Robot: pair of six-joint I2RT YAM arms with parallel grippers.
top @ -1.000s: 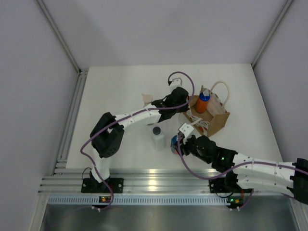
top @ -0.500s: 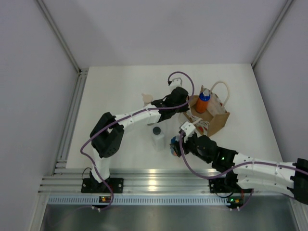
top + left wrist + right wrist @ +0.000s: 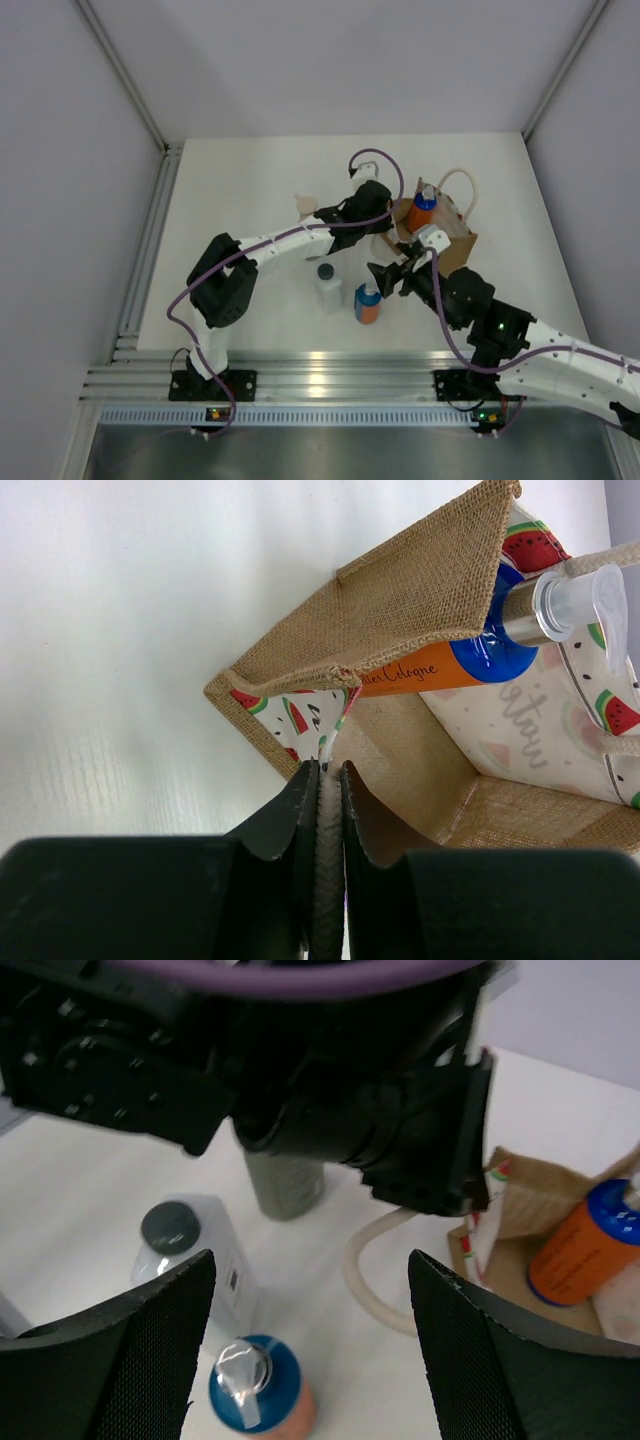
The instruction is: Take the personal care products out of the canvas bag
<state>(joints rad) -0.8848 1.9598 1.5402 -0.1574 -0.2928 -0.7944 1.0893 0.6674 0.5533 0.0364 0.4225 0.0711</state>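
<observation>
Since a second ago my right gripper [image 3: 388, 275] has let go of one orange bottle [image 3: 367, 303] and drawn back toward the canvas bag [image 3: 455, 250], jaws spread and holding nothing. That bottle stands upright just right of the white bottle [image 3: 328, 285], with bare table [image 3: 230, 190] to their left. The tan bag with its watermelon-printed panel sits far right and holds the other orange bottle [image 3: 430, 665]. My left gripper [image 3: 322, 780] is pinched on its rope handle [image 3: 326, 880].

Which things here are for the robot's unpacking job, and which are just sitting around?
Job things: tan burlap bag with cream rope handles; orange blue-capped bottle inside it; second orange blue-capped bottle standing outside; white bottle with dark cap; grey-green bottle; left gripper, shut on a rope handle.
Just there: white table; silver metal rail.
</observation>
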